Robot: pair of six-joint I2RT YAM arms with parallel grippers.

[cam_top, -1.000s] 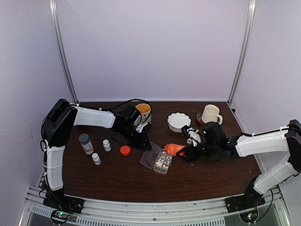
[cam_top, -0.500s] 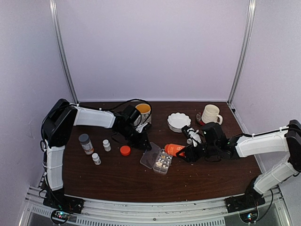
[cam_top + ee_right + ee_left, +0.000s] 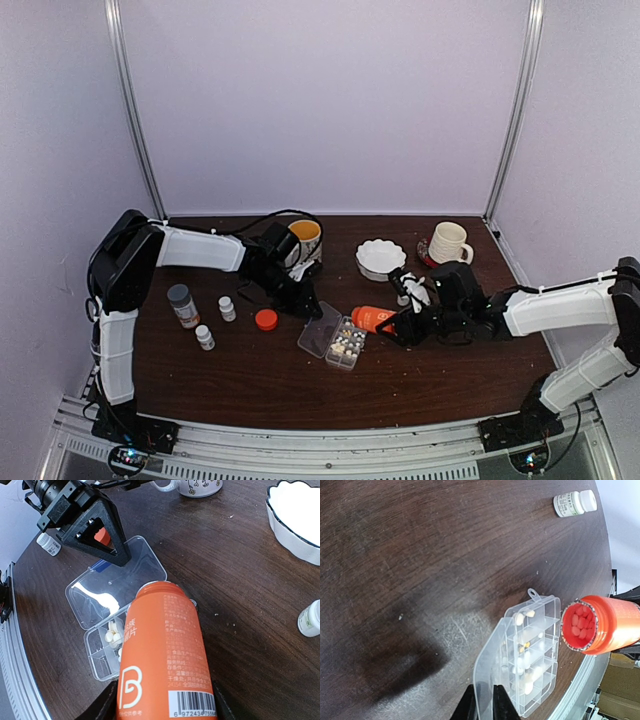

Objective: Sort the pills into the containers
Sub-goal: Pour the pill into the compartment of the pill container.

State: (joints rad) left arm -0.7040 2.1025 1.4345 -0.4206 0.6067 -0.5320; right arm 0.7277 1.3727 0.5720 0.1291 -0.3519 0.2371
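Observation:
The clear organizer box (image 3: 346,343) lies open at the table's middle, its lid (image 3: 320,329) flipped to the left. Whitish and tan pills (image 3: 525,672) lie in several compartments and also show in the right wrist view (image 3: 114,630). My left gripper (image 3: 485,705) is shut on the lid's edge (image 3: 487,670). My right gripper (image 3: 162,707) is shut on an uncapped orange bottle (image 3: 162,655), tilted with its mouth over the box's right side (image 3: 372,317). Pink-red tablets (image 3: 580,625) fill the bottle's mouth.
An orange cap (image 3: 266,319) lies left of the box. A grey-capped bottle (image 3: 182,304) and two small white bottles (image 3: 228,308) (image 3: 205,337) stand at the left. A white bowl (image 3: 380,258), a mug (image 3: 448,242), a yellow-lined cup (image 3: 305,240) and another white bottle (image 3: 404,297) are behind.
The right arm has shifted very slightly with the orange bottle. The left gripper and the box have not moved.

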